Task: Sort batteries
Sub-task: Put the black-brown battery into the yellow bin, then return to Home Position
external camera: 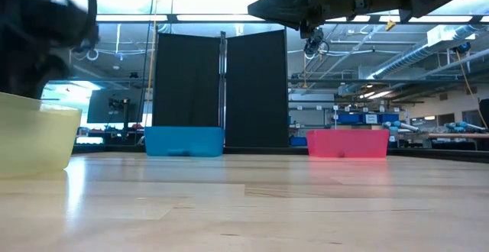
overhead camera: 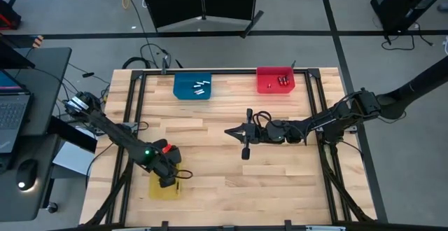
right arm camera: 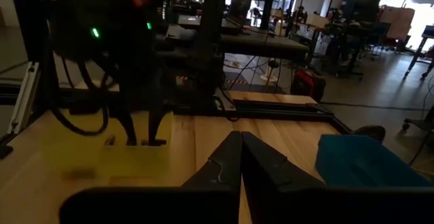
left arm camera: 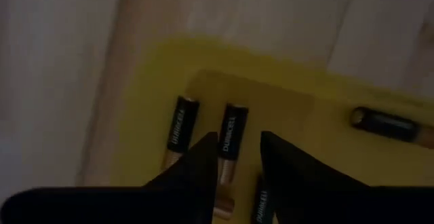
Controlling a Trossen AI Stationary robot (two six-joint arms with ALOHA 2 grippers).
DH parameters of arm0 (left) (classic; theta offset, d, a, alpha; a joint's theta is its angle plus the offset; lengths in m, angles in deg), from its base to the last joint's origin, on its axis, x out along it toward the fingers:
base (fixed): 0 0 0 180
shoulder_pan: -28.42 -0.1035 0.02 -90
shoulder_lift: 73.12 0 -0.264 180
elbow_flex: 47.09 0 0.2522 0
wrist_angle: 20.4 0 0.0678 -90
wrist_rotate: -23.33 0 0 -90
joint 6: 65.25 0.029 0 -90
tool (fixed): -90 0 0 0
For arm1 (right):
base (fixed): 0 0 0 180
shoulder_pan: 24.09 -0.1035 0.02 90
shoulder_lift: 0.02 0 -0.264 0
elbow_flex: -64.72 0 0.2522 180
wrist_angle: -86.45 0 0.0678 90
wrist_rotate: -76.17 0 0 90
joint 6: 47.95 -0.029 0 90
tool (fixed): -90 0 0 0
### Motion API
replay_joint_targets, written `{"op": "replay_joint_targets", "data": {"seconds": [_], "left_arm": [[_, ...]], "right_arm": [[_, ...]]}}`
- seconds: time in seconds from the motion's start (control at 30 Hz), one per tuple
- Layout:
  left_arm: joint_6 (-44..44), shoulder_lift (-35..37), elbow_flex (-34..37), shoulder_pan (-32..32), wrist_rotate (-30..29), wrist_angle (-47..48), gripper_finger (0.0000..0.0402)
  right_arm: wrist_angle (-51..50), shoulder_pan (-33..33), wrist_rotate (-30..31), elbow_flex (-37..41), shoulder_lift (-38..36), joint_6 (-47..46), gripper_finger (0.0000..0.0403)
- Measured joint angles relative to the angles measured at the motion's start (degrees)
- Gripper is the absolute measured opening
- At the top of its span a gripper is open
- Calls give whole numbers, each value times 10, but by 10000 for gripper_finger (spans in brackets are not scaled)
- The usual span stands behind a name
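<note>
My left gripper (overhead camera: 168,179) (left arm camera: 237,141) hangs open over the yellow bin (overhead camera: 158,191) near the table's near left corner, pointing down. Its fingers stand on either side of a black battery (left arm camera: 231,130) that lies on the bin floor. At least four more batteries lie on that floor, among them one (left arm camera: 182,123) beside it, one (left arm camera: 386,123) farther off and one (left arm camera: 261,203) partly under a finger. Silver batteries (overhead camera: 201,87) lie in the blue bin (overhead camera: 183,93) and red ones (overhead camera: 282,81) in the red bin (overhead camera: 266,85). My right gripper (overhead camera: 231,131) (right arm camera: 239,151) is shut and empty above the table's middle.
The blue bin (external camera: 183,141) and red bin (external camera: 348,143) stand side by side at the table's far edge. The yellow bin (external camera: 30,139) is close to the near edge. Bare wood lies between them. A desk with a laptop (overhead camera: 12,112) is left of the table.
</note>
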Motion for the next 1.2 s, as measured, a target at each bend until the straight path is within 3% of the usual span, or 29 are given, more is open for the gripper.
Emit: {"op": "replay_joint_targets", "data": {"seconds": [0.17, 0.37, 0.5, 0.67, 1.0, 1.2], "left_arm": [[37, 20, -54, 5, -46, 46, 96], [67, 97, -60, -4, -86, 34, 13], [119, 145, -59, -23, -124, 12, 9], [233, 170, -59, -70, -127, -63, 4], [459, 170, -59, -181, -27, -246, 2], [529, 170, -27, -243, 55, -366, 1]], "right_arm": [[-8, 1, 0, 0, 0, 6, 18], [-8, 1, 0, 0, 0, 26, 9], [-13, 1, -9, 0, 0, 26, 11], [-31, 15, -78, 0, 0, 25, 9], [-104, 50, -114, 0, -29, 28, 8], [-145, 57, -119, 12, -79, 40, 8]]}}
